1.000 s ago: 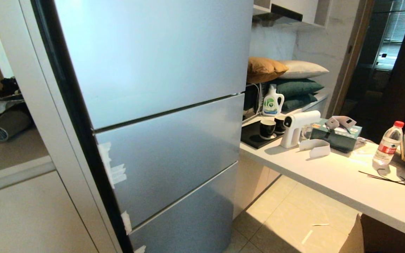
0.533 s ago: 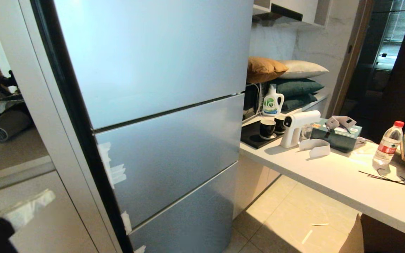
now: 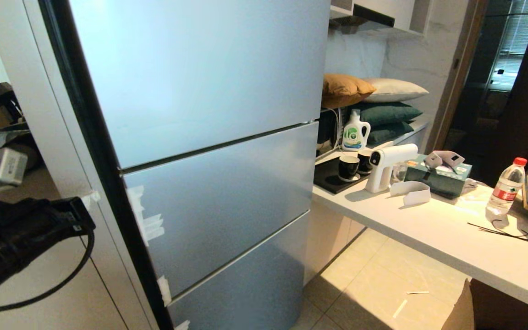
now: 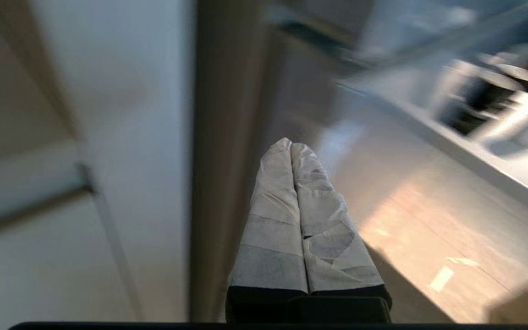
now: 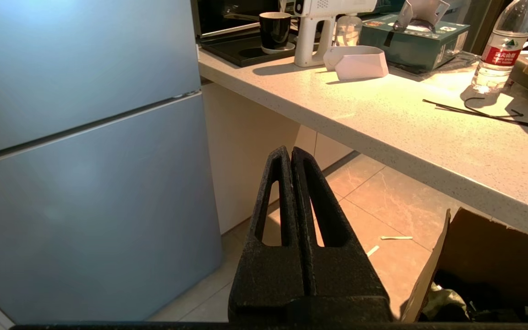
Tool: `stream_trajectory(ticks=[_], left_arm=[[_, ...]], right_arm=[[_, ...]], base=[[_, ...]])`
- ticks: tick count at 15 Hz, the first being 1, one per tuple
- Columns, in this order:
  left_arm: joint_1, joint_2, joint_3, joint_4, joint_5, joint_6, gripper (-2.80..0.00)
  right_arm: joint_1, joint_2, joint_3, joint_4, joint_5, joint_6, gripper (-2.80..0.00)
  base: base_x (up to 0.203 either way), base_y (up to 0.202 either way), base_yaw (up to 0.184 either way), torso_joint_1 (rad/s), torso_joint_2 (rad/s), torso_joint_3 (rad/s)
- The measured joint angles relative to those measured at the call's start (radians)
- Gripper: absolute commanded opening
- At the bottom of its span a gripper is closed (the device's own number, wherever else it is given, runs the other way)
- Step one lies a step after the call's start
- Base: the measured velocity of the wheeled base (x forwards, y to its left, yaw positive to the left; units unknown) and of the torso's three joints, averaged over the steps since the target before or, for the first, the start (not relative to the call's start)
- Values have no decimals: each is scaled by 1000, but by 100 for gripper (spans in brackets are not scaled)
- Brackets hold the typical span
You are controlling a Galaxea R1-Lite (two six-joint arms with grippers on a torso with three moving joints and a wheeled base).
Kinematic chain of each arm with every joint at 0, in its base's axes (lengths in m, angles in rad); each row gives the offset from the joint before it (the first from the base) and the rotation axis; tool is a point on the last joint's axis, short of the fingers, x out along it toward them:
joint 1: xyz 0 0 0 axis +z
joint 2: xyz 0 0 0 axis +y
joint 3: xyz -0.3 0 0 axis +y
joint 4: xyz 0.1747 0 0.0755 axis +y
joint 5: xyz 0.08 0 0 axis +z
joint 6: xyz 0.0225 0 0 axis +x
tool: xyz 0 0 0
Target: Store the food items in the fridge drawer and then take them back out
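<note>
- Head view: tall fridge with three matte silver-blue door panels (image 3: pixel 209 151), all shut; strips of white tape (image 3: pixel 147 220) on the left edge of the middle panel.
- Food items and clear fridge drawer: not visible in any view, location can't be told.
- Head view only: black left arm (image 3: pixel 21 229) with a looping black cable at the far left, in front of the pale cabinet beside the fridge. The fingers barely show there.
- Left wrist view: left gripper (image 4: pixel 291 151) with white tape-wrapped fingers (image 4: pixel 273 220) pressed together, clenched on nothing, pointing along the fridge's dark side edge. Background blurred; tan floor and pale counter edge only just readable.
- Right wrist view: right gripper (image 5: pixel 290 153), black slotted fingers pressed flat together, empty, high above the beige tiled floor (image 5: pixel 383 192) beside the lower fridge panels. Right arm is absent from the head view.
- White speckled countertop (image 3: pixel 433 229), right of the fridge, seen in head and right wrist views: white pistol-shaped sprayer (image 3: pixel 385 167), black cup (image 3: pixel 349 167), green tissue box (image 3: pixel 438 176), red-capped clear water bottle (image 3: pixel 504 188).
- Head view only: stacked cushions (image 3: pixel 374 105) and white detergent jug (image 3: pixel 354 133) behind the counter.
- Head and right wrist views: brown cardboard box flap (image 5: pixel 479 256) on the floor under the counter edge.
</note>
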State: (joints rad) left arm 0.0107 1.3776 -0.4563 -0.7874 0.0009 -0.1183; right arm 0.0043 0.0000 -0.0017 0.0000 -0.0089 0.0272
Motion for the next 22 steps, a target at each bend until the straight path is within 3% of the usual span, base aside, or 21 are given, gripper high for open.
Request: stream_trajectory(ticks=[3, 6, 9, 14, 22], left_arm=[[84, 68, -40, -5, -26, 1, -280], [109, 134, -51, -56, -70, -2, -280], [108, 209, -47, -168, -111, -2, -280], [95, 270, -35, -246, -144, -36, -280], [47, 298, -47, -257, -144, -39, -280]], right_arm=[[0, 0, 0, 0, 0, 1, -280], [0, 0, 0, 0, 0, 3, -280], [0, 0, 0, 0, 0, 5, -280], [0, 0, 0, 0, 0, 5, -280], [0, 0, 0, 0, 0, 4, -280]], base=[[0, 0, 0, 0, 0, 0], [0, 0, 0, 0, 0, 0], [0, 0, 0, 0, 0, 0], [0, 0, 0, 0, 0, 0], [0, 0, 0, 0, 0, 0]])
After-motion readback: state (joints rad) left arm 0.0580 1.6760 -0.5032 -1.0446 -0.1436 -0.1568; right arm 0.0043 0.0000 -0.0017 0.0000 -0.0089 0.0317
